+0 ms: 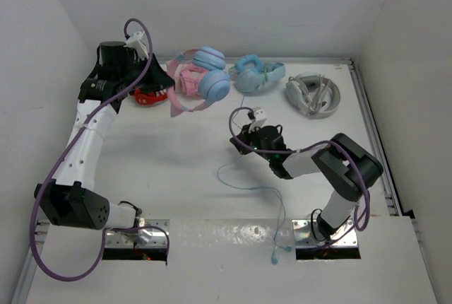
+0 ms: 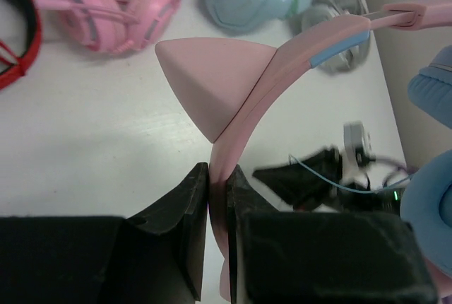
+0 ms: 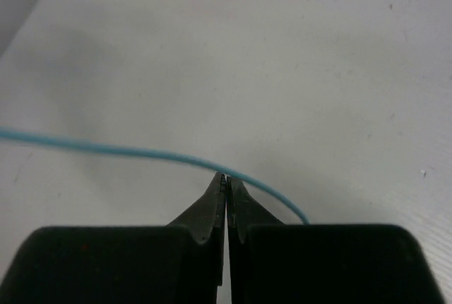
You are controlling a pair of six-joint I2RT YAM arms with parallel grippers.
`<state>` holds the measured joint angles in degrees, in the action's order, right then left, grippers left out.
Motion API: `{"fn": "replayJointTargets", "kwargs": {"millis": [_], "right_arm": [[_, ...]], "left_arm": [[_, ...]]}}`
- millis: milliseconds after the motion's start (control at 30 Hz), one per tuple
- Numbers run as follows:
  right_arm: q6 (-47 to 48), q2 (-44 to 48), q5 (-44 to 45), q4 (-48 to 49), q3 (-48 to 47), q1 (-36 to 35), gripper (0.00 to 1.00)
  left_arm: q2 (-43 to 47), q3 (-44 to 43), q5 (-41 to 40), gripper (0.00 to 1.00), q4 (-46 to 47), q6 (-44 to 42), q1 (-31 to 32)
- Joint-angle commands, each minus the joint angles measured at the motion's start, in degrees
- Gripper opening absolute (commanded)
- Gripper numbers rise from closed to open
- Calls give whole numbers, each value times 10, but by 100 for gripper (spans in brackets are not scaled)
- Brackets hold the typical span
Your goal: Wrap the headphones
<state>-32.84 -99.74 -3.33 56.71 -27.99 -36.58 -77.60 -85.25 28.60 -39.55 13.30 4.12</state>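
Holds the headphones (image 1: 213,86) off the table (image 1: 183,170) in the left gripper (image 2: 217,177), fingers clamped on the pink headband (image 2: 311,46) just under the cat ear (image 2: 215,78), blue ear cups (image 2: 431,177) hanging to the fingers' right. Presents the band raised, probably to give the cable (image 3: 106,147) something free to be wound around. Pinches that thin blue cable at the very tips of the right gripper (image 3: 226,182), fingers pressed together, line running off to their left and curling down at their right. Leaves slack trailing over the table behind those fingers. Looks like early going: no turns visible on the band. Calls next for carrying the pinched line toward the left fingers without snagging.
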Motion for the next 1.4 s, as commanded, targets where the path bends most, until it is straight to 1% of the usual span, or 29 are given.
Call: {"fn": "replayJointTargets", "kwargs": {"millis": [0, 33, 67, 133, 200, 267, 300, 367, 400, 433, 467, 500, 567, 600, 700, 733, 767, 800, 833, 867, 900, 933, 1000, 1033, 1067, 1133, 1167, 1300, 1367], "right_arm": [[45, 52, 21, -139, -65, -79, 0], [63, 53, 23, -191, -112, -104, 0], [80, 50, 23, -287, -138, -149, 0], [116, 40, 25, -397, -209, -191, 0], [143, 18, 25, -459, -260, -248, 0], [166, -16, 25, -560, -387, -291, 0], [172, -26, 22, -631, -424, -299, 0], [192, -45, 7, -702, -495, -316, 0], [197, -58, 3, -736, -564, -320, 0], [204, -62, -1, -802, -593, -320, 0], [210, -63, 7, -832, -645, -320, 0], [216, -57, 16, -880, -666, -320, 0], [234, -42, 41, -912, -694, -319, 0], [240, -21, 92, -920, -697, -319, 0], [259, 23, 187, -893, -637, -315, 0], [255, 60, 198, -875, -607, -306, 0], [255, 81, 199, -851, -535, -297, 2], [252, 102, 198, -794, -494, -286, 19], [254, 144, 188, -763, -457, -256, 28], [261, 162, 175, -693, -380, -235, 38], [266, 181, 165, -651, -341, -214, 58], [270, 197, 154, -616, -308, -168, 65], [271, 229, 139, -525, -236, -124, 81], [290, 245, 131, -454, -188, -93, 92], [308, 250, 136, -413, -164, -83, 96], [381, 254, 145, -337, -122, -73, 99], [392, 250, 158, -311, -104, -68, 99], [387, 196, 129, -280, -112, -16, 99], [386, 178, 126, -258, -103, -13, 99]], "left_arm": [[-3, 3, -98, 0, 76, 87, -11], [-10, 5, -111, 0, 88, 94, -11], [-24, 12, -136, 0, 93, 104, -11], [-40, 18, -156, 0, 112, 110, -11], [-63, 28, -173, 0, 126, 111, -11], [-86, 32, -185, 0, 130, 93, -10], [-92, 33, -198, 0, 130, 85, -10], [-102, 49, -219, 0, 145, 39, -2], [-102, 57, -240, 0, 149, 21, 4], [-99, 66, -282, 0, 160, -25, 18], [-95, 89, -311, 0, 176, -45, 26], [-91, 101, -346, 0, 182, -60, 33], [-80, 126, -350, 0, 191, -85, 38], [-77, 132, -350, 0, 192, -87, 37], [-72, 118, -328, 0, 176, -76, 34], [-68, 111, -312, 0, 165, -65, 29], [-65, 101, -297, 0, 158, -62, 27], [-61, 77, -270, 0, 152, -59, 25], [-52, 62, -262, 0, 144, -57, 25], [-47, 47, -258, 0, 128, -57, 25], [-40, 18, -250, 0, 122, -57, 24], [-27, 5, -248, 0, 116, -58, 24], [-14, -19, -239, 0, 97, -59, 24], [-5, -43, -227, 0, 84, -57, 24], [0, -54, -219, 0, 77, -56, 24], [7, -90, -203, 0, 64, -50, 24], [7, -105, -196, 0, 49, -46, 23], [9, -160, -162, 0, 27, -35, 24], [10, -180, -155, 0, 18, -28, 24]]}}
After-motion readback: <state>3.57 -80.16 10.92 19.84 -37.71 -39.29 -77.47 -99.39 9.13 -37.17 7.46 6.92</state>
